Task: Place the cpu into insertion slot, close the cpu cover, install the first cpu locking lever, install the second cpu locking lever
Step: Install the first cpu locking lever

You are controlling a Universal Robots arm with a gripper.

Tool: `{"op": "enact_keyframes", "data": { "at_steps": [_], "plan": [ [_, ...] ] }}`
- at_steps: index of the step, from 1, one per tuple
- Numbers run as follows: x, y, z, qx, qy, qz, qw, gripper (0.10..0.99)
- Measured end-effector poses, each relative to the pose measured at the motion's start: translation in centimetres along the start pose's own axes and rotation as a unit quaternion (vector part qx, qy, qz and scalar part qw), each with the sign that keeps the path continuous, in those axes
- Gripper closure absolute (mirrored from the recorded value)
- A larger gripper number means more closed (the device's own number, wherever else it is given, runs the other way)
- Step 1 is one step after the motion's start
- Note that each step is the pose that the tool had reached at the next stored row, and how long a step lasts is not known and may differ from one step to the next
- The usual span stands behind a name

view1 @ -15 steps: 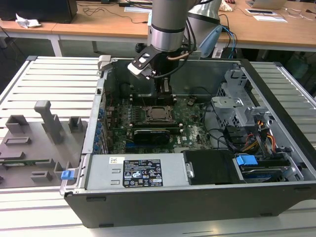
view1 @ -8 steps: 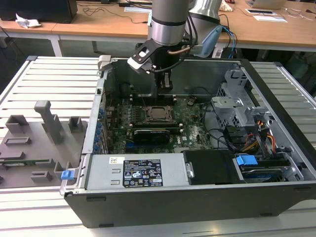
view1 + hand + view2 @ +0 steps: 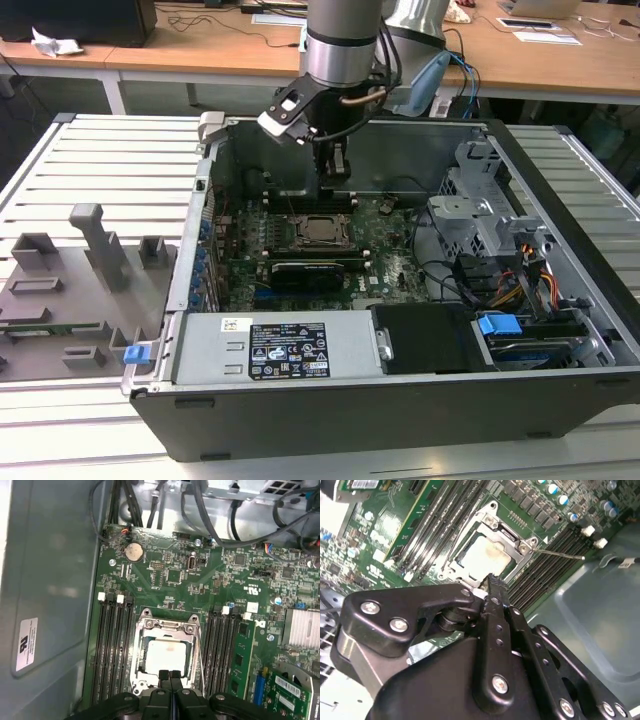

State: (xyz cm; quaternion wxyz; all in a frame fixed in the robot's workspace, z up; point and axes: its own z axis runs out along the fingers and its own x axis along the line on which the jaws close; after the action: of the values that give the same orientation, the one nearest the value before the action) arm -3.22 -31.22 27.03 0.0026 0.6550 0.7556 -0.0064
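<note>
The cpu lies flat in the insertion slot, its pale metal top showing through the cut-out of the cpu cover, which lies down over it. In the second wrist view the cpu shows inside the cover, and a thin locking lever juts out from the socket's corner over the memory slots. My gripper hangs just above the socket's edge, its black fingers pressed together with nothing between them. In the exterior view the gripper stands upright over the socket.
The green motherboard lies in an open computer case. Black memory slots flank the socket on both sides. A long black card, cables, a drive cage and the case wall crowd the area.
</note>
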Motion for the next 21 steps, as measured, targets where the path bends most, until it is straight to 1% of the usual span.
{"op": "enact_keyframes", "data": {
  "at_steps": [1, 3, 5, 7, 8, 9, 10, 16, 18, 21],
  "plan": [
    [0.00, 0.00, 0.03, -0.0003, -0.0001, -0.023, 0.9997, 0.980],
    [0.00, 0.00, 0.04, -0.0007, -0.0003, -0.055, 0.9985, 0.980],
    [0.00, 0.00, 0.05, -0.0009, -0.0004, -0.074, 0.9972, 0.980],
    [0.00, 0.00, 0.05, -0.0011, -0.0005, -0.085, 0.9964, 0.980],
    [0.00, 0.00, 0.05, -0.0012, -0.0005, -0.095, 0.9954, 0.980],
    [0.00, 0.00, 0.05, -0.0014, -0.0006, -0.112, 0.9937, 0.980],
    [0.00, 0.00, 0.05, -0.0015, -0.0006, -0.119, 0.9929, 0.980],
    [0.00, 0.00, 0.05, -0.0018, -0.0008, -0.143, 0.9897, 0.980],
    [0.00, 0.00, 0.05, -0.0020, -0.0009, -0.155, 0.9879, 0.980],
    [0.00, 0.00, 0.05, -0.0021, -0.0010, -0.166, 0.9862, 0.980]
  ]
}}
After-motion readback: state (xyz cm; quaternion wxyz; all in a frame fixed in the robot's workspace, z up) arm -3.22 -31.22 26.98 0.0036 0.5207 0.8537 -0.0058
